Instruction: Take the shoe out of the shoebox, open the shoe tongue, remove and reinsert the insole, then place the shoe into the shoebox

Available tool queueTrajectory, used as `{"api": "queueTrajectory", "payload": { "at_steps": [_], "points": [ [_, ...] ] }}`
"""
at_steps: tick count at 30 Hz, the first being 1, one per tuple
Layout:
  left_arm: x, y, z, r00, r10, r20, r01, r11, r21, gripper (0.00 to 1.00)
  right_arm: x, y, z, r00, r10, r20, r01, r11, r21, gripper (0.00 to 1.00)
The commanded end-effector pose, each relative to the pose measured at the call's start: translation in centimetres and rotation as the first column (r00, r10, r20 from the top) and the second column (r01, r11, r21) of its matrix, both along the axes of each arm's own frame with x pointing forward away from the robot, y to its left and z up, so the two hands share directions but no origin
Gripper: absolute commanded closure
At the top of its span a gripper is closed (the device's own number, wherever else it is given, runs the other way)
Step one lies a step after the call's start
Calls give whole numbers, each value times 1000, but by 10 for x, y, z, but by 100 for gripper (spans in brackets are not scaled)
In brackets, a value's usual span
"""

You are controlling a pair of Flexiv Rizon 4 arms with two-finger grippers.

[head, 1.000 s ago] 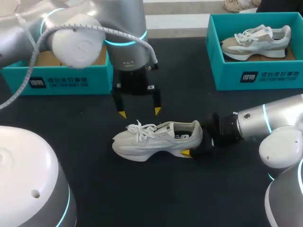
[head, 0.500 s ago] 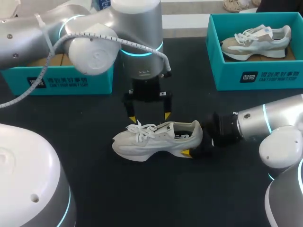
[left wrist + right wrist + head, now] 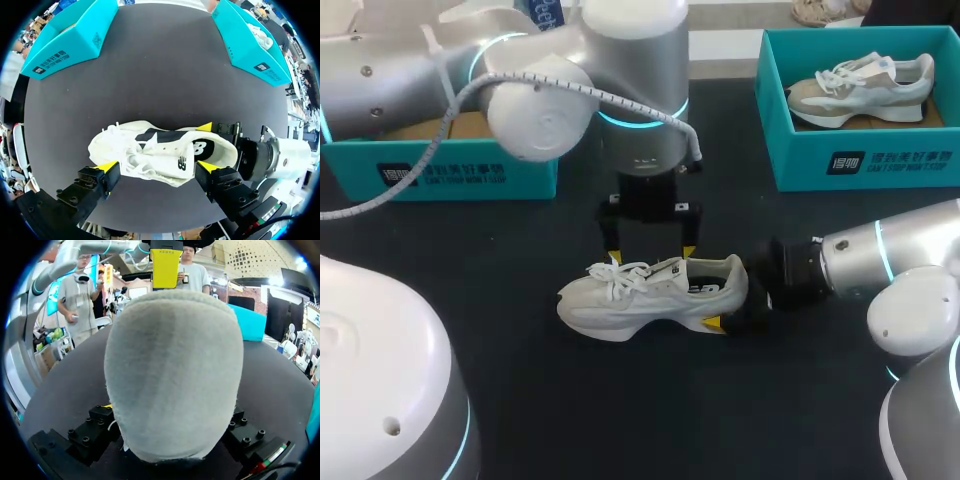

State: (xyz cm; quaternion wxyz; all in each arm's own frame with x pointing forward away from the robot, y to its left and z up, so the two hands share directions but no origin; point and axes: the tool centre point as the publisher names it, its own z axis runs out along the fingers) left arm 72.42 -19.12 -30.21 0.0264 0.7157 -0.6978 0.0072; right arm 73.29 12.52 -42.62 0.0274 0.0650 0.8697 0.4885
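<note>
Pinching the heel of the white shoe with the right claw, one finger on either side of the heel, arm coming in from the right of the frame. Shoe out of its box, resting on its sole on the dark desk at the middle of the frame, toe toward the left, heel toward the right, laces tied. Hovering with the left claw just behind the laces and the tongue, fingers spread wide along the shoe's length, yellow tips pointing down; no telling whether either tip touches the shoe. Seen from the left wrist, shoe lying between the spread fingers, dark inside showing through the opening. Seen from the right wrist, grey heel filling the space between the fingers. At the upper left of the frame, teal shoebox, partly hidden by the left arm, brown inside. At the upper right, second teal box with a beige-and-white sneaker in it, well apart from the white shoe.
</note>
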Motion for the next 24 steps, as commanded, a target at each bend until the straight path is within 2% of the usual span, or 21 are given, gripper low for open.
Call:
{"api": "queueTrajectory", "payload": {
  "at_steps": [1,10,24],
  "points": [
    [6,-17,-10,1000,-11,-16,11,1000,18,0,0,7,-8,1000,-1,0,1,1000,-2,100],
    [1,-34,-22,998,-46,-39,48,998,45,0,0,7,-8,1000,-1,0,1,1000,-2,100],
    [-4,-28,-47,995,-64,-70,74,986,152,0,0,7,-8,1000,-1,0,1,1000,-2,100]
  ]
}}
